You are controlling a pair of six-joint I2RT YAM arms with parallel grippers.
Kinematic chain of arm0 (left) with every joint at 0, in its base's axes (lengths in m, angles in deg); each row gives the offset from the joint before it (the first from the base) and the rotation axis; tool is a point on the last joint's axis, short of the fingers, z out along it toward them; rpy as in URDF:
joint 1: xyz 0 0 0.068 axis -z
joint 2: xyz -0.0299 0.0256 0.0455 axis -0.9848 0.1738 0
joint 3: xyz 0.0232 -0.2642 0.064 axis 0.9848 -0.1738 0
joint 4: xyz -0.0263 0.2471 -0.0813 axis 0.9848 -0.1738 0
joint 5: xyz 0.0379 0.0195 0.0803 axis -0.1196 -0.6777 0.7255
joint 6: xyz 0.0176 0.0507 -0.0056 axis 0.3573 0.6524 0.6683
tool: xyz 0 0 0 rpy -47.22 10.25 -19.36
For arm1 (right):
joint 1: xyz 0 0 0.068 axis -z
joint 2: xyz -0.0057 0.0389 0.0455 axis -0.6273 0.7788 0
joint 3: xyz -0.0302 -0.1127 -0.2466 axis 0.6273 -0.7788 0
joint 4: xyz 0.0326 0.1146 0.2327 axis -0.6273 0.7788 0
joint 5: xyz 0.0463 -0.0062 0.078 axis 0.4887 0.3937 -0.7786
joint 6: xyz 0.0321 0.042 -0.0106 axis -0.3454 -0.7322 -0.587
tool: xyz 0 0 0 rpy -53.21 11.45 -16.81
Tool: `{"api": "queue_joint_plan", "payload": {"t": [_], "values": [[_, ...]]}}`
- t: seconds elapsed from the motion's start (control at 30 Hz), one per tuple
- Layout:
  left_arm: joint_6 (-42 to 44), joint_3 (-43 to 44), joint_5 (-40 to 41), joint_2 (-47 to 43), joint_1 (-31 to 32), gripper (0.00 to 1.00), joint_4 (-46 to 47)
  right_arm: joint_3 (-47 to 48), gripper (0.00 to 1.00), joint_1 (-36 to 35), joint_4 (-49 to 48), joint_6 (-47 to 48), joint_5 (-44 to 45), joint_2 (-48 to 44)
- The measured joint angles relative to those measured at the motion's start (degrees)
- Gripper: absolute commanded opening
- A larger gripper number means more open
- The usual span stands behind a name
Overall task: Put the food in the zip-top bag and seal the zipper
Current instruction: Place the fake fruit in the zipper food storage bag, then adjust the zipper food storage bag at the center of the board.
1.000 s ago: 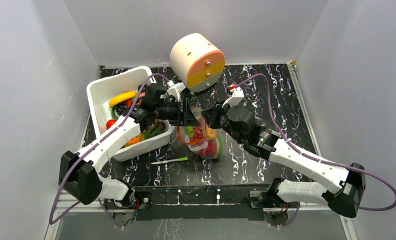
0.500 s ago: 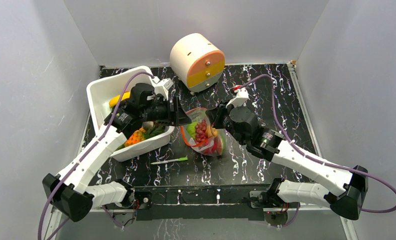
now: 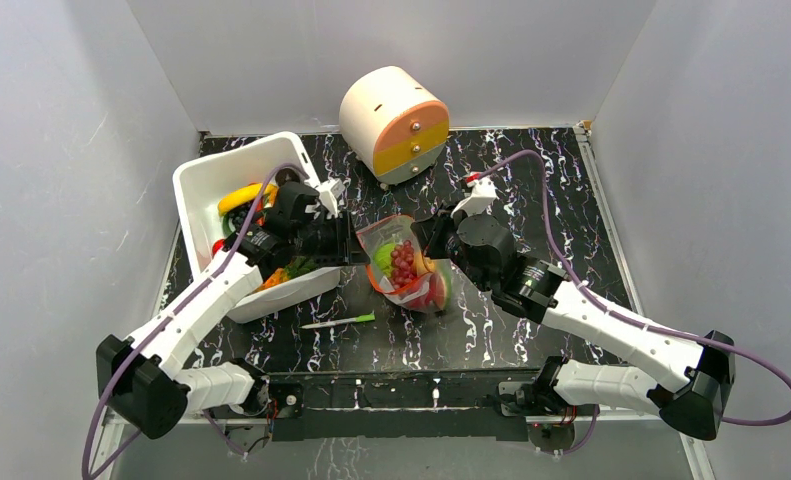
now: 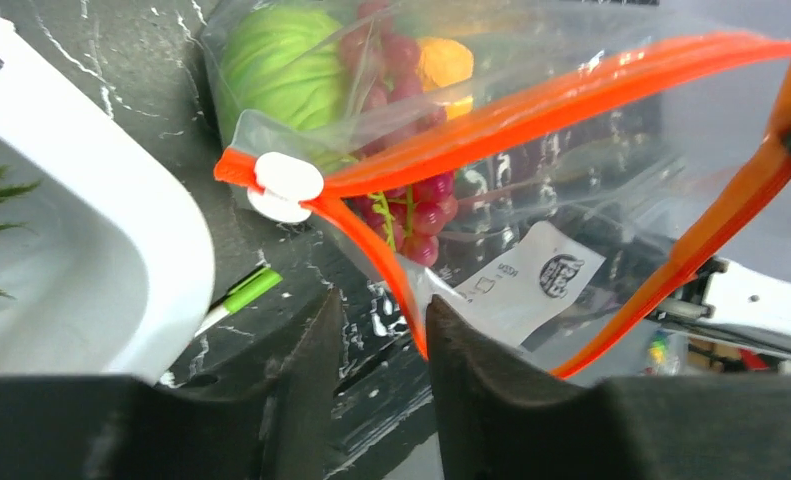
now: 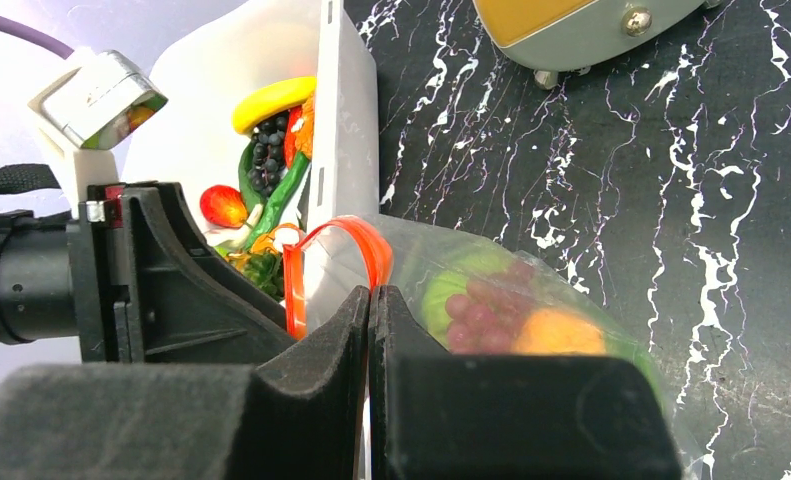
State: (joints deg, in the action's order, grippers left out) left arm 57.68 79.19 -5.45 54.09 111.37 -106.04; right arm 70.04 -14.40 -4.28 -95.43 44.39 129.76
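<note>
The clear zip-top bag [image 3: 403,268] lies mid-table with its mouth held open. Inside are a green cabbage [image 4: 271,60], red grapes [image 4: 411,195] and an orange piece [image 4: 446,60]. The red-orange zipper [image 4: 571,95] forms an open loop, with its white slider [image 4: 284,185] at the left corner. My left gripper [image 3: 356,250] is open at the bag's left edge; the strip runs past the tip of its right finger [image 4: 471,370]. My right gripper [image 3: 427,243] is shut on the zipper strip [image 5: 371,262] at the bag's right rim. More food [image 3: 243,196] lies in the bin.
The white bin [image 3: 203,180] stands at the left, under my left arm, holding a banana, a red piece and greens. A round cream-and-orange drawer unit [image 3: 396,120] stands behind the bag. A thin white-and-green stick [image 3: 339,321] lies in front of the bag.
My left gripper has drawn back from over the bag's mouth, leftward and toward me, to the bag's left edge. The right gripper keeps hold of the rim, and the bag has shifted slightly.
</note>
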Motion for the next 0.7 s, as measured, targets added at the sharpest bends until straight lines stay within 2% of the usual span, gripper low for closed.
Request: {"api": "queue_joint_plan", "payload": {"t": [0.1, 0.47, 0.7], "values": [[-1.2, -0.5, -1.4, 0.9, 0.0, 0.0, 2.2, 0.0, 0.0, 0.0, 0.0, 0.0, 0.0, 0.0], [-3.2, 2.7, -7.4, 3.5, 0.0, 0.0, 10.1, -1.1, 0.0, 0.0, 2.4, 0.3, 3.7, -4.0], [-6.4, 4.8, -15.0, 6.8, 0.0, 0.0, 20.6, -1.8, 0.0, 0.0, 2.1, -0.6, 3.8, -8.3]]}}
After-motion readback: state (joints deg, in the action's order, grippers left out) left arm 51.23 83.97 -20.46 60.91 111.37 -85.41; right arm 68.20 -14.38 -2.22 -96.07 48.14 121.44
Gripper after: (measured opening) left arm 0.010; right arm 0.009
